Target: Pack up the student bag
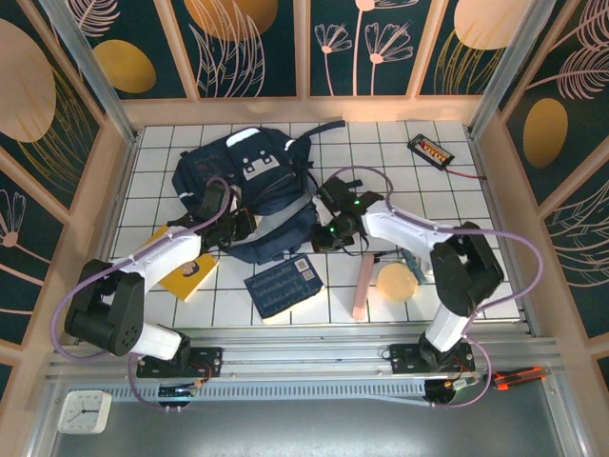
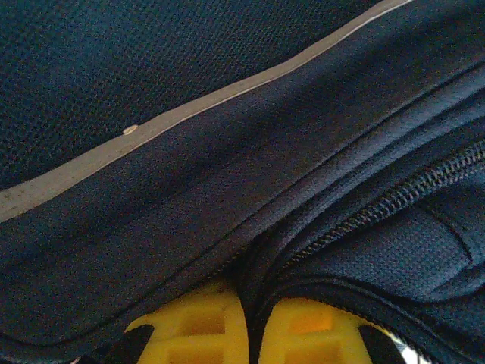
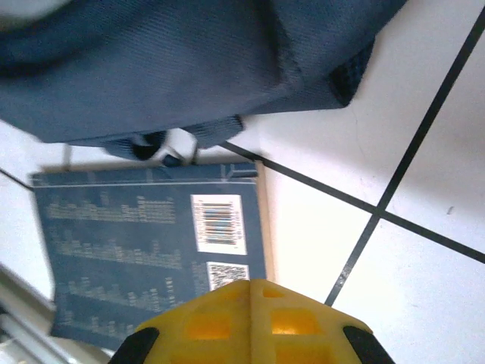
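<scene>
On a white-tiled bench, the left arm reaches across a flat yellow packet to the near left edge of the student bag. The bag lies flat toward the far left-centre of the bench, with its patched front pocket facing up. In the left wrist view, the left pincer is clenched on a dark fold of the student bag, with fabric pinched between its yellow fingers below a pale stripe and a zipper line.

Just in front of the bag lies a navy printed book, barcode side up. The right pincer sits at the bag's near right corner. In the right wrist view, the right pincer is clenched with nothing in it, above the book, which lies beside the bag's hem.

Farther right, a pink stick and a round tan disc rest near the right arm. A small black device lies at the far right corner.
</scene>
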